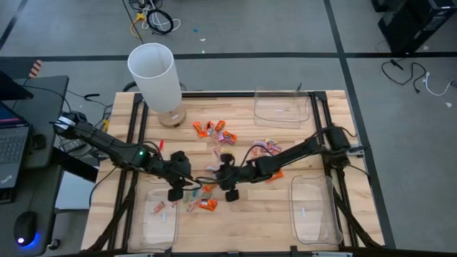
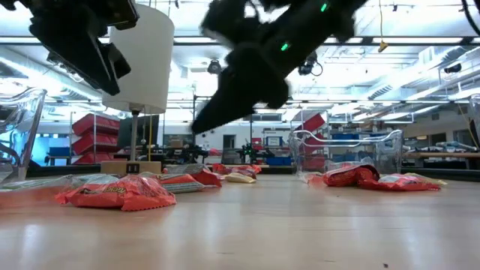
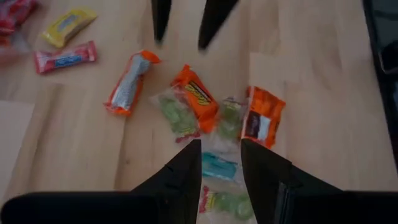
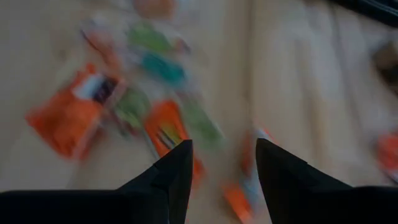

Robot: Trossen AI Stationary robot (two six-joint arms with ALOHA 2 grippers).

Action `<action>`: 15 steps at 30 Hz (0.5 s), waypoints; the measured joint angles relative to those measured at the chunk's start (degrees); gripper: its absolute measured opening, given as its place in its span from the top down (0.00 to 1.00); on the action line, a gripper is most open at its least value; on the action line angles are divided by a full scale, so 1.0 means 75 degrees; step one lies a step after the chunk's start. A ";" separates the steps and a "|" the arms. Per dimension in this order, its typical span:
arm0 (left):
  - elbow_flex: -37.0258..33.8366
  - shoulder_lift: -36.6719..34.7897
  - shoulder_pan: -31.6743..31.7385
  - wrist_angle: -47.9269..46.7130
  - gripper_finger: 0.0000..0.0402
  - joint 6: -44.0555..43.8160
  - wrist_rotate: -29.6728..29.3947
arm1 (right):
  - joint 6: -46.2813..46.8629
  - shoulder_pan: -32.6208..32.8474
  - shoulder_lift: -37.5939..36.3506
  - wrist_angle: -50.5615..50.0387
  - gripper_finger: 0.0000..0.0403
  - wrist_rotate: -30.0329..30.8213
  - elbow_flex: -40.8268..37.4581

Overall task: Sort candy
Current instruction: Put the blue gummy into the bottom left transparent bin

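Wrapped candy (image 1: 202,202) in orange, green and blue wrappers lies in a loose pile on the wooden table, and more candy (image 1: 218,130) lies farther back. My left gripper (image 3: 219,152) hangs open above the pile, with a blue sweet (image 3: 217,167) and green sweets showing on the table under its gap. My right gripper (image 4: 222,155) is open too and hovers over the same pile from the other side. It shows in the left wrist view as two dark fingertips (image 3: 214,18). In the high view the left gripper (image 1: 175,194) and right gripper (image 1: 231,194) face each other near the table's middle.
A clear tray (image 1: 158,221) at the near left holds a few sweets. Another tray (image 1: 314,210) stands at the near right and a third (image 1: 282,107) at the far right. A white cylinder (image 1: 153,75) on a wooden base stands at the far left.
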 joint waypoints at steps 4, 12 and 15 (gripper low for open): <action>-0.0010 0.0000 0.0006 0.0029 0.71 -0.0593 -0.0160 | 0.0255 0.0103 -0.0923 -0.1331 0.60 0.0580 -0.0116; -0.0613 0.0006 0.0000 0.0230 0.71 -0.1153 -0.0139 | 0.0926 0.0245 -0.2996 -0.0869 0.60 0.0618 -0.1645; -0.0778 0.0006 0.0000 0.0542 0.71 -0.1508 -0.0075 | 0.1206 0.0303 -0.3520 -0.0140 0.60 0.0626 -0.2367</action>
